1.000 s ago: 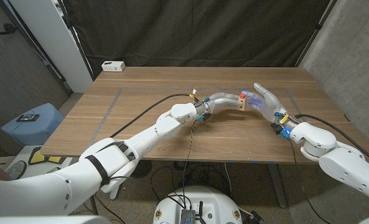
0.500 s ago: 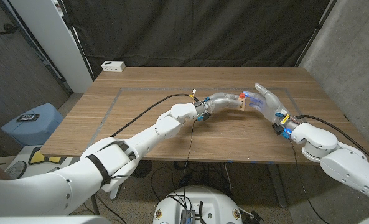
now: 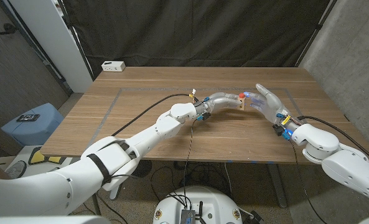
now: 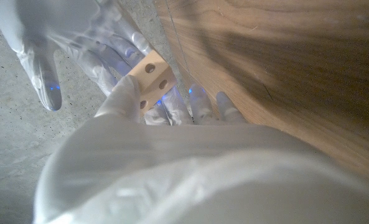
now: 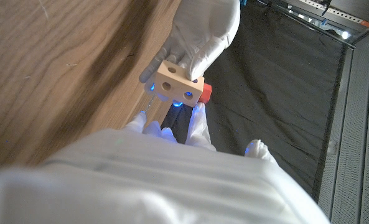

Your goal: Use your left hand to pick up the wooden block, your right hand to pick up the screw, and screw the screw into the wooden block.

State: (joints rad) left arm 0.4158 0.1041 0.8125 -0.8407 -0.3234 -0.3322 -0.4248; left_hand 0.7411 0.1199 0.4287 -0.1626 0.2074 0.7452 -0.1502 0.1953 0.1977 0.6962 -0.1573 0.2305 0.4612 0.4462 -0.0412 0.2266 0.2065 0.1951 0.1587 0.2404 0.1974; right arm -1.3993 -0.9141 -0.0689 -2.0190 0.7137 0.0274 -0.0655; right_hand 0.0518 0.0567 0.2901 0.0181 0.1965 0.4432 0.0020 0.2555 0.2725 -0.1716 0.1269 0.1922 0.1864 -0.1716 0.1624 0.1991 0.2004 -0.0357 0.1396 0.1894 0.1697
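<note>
Now your left hand [image 3: 220, 101] holds the wooden block [image 3: 239, 102] up over the middle of the surface [image 3: 140, 118], pinched between thumb and fingertips. In the left wrist view the block [image 4: 148, 79] shows round holes in its faces, gripped at the fingertips. The screw [image 3: 242, 95], with its red head, sits at the block's top side; in the right wrist view the red head [image 5: 205, 93] juts from the block's [image 5: 175, 82] far end, so it is already seated in a hole. Your right hand [image 3: 266, 103] meets the block from the other side, some fingers reaching to the block and screw, the rest spread upward. Whether those fingers actually pinch the screw, you cannot tell from these views. A white box [image 3: 113, 65] lies at the surface's far left corner, well apart.
</note>
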